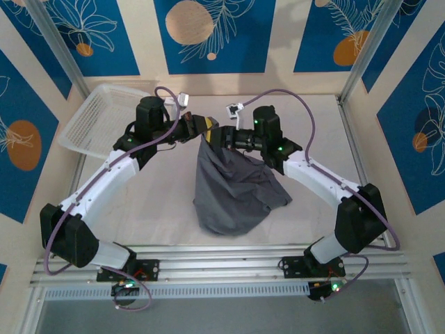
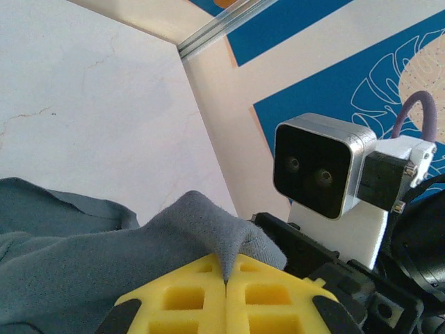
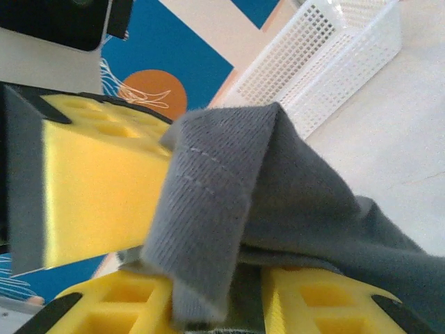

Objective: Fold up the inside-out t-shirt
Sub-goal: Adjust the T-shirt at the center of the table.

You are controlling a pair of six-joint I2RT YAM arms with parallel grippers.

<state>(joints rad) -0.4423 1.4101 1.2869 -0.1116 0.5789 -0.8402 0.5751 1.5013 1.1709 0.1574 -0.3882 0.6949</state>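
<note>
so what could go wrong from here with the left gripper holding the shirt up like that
The left gripper pinches just a small peak of the t-shirt, so it could slip free. The right gripper is still closing on a doubled fold, so layers may stay bunched. Both wrists sit close together at the top, so the arms could bump.

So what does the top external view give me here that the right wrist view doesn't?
Top external alone: both arms meeting above the table, the left hand holding up the grey t-shirt by its top edge, the right hand still closing on it, the rest hanging bunched onto the table. Right wrist alone: stitched hem folded between its yellow pads. Both: the t-shirt and the white mesh basket.
</note>
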